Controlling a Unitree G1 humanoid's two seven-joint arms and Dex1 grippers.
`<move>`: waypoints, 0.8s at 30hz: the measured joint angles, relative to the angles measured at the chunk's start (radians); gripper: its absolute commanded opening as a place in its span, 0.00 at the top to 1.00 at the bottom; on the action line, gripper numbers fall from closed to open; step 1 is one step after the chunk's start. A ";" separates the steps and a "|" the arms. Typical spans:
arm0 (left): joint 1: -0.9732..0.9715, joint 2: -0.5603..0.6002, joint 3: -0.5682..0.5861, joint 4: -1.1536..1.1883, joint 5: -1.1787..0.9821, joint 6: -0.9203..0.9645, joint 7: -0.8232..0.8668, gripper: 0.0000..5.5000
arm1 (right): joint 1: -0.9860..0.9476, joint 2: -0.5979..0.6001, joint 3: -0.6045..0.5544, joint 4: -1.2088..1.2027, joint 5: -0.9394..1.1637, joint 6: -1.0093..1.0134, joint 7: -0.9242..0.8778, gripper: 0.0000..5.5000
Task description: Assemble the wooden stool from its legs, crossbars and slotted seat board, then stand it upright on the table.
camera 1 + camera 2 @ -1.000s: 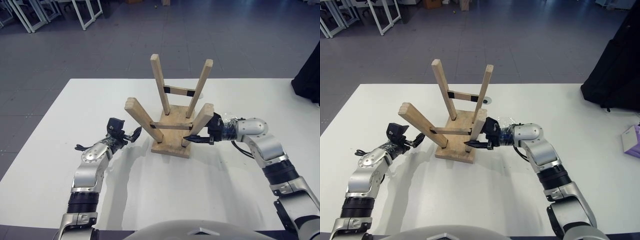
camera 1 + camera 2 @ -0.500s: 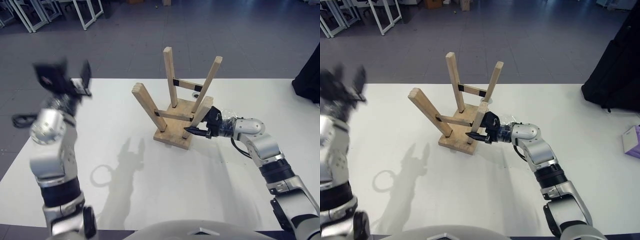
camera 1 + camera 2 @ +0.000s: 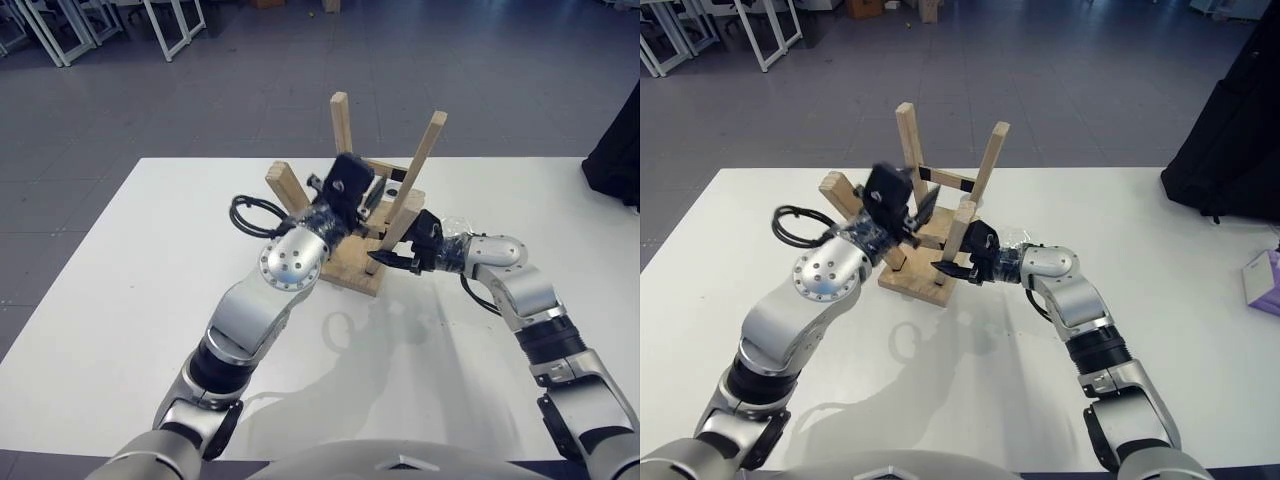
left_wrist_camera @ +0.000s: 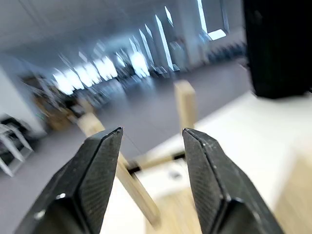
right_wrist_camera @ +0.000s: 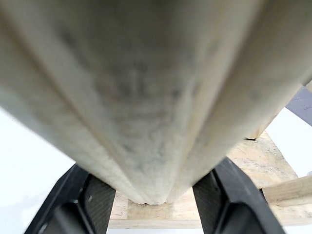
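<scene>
The wooden stool stands upside down on the white table (image 3: 150, 300), its seat board (image 3: 352, 276) flat and its legs pointing up. A crossbar with black tape (image 3: 386, 172) joins the two far legs. My right gripper (image 3: 399, 263) is shut on the near right leg (image 3: 401, 222) low down. In the right wrist view that leg (image 5: 146, 97) sits between the fingers (image 5: 92, 200). My left gripper (image 3: 371, 195) hovers open among the legs, above the seat board. In the left wrist view a far leg (image 4: 185, 105) stands beyond the left gripper (image 4: 152, 134).
A black cable (image 3: 250, 212) loops off my left forearm beside the near left leg (image 3: 285, 190). A purple object (image 3: 1265, 280) lies at the table's right edge. A black bag (image 3: 1235, 120) stands on the table at its far right. The table's front half is bare.
My left arm swung from low on the left up over the stool, its gripper now among the legs. The right gripper kept its hold on the near right leg.
</scene>
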 measured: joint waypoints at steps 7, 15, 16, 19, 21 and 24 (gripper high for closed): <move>0.091 0.138 -0.235 0.142 0.300 0.030 -0.084 0.58 | -0.010 -0.003 0.005 -0.002 0.000 0.012 0.010 0.63; 0.124 0.036 -0.238 0.409 0.448 -0.206 -0.005 0.58 | -0.001 -0.003 0.008 -0.002 -0.002 0.026 0.001 0.63; 0.140 0.015 -0.213 0.408 0.433 -0.216 -0.007 0.58 | 0.004 -0.008 0.019 -0.005 -0.003 0.026 -0.005 0.63; 0.213 -0.030 -0.156 0.309 0.343 -0.236 -0.049 0.58 | -0.001 -0.026 0.040 -0.012 -0.002 0.026 -0.016 0.63; 0.250 -0.067 -0.139 0.224 0.257 -0.217 -0.115 0.58 | -0.001 -0.033 0.048 -0.013 -0.001 0.026 -0.023 0.63; 0.247 -0.110 -0.068 0.112 0.173 -0.169 -0.145 0.58 | -0.001 -0.035 0.050 -0.010 0.003 0.023 -0.025 0.63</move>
